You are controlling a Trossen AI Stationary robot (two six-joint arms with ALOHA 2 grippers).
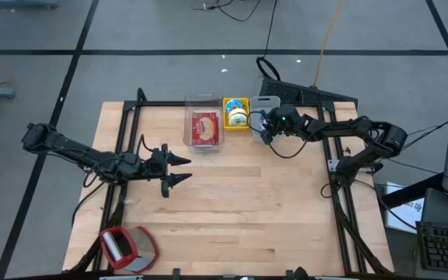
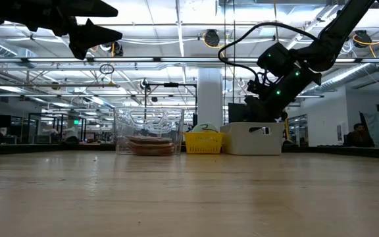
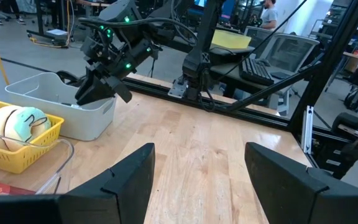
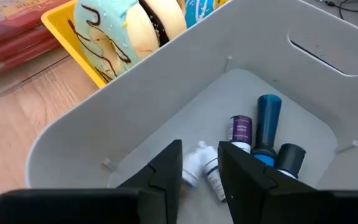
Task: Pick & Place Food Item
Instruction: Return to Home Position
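Inside one grey bin (image 4: 166, 81) under right claw (image 4: 201, 155), at least four bottles (image 4: 268, 124)

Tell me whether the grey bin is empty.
No: several small bottles lie on the floor of the grey bin, just below the open right gripper.

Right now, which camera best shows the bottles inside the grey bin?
The right wrist view: it looks into the grey bin, where the bottles lie on its floor. In the high view the right gripper hides the bin's inside; the low and left wrist views show only its walls.
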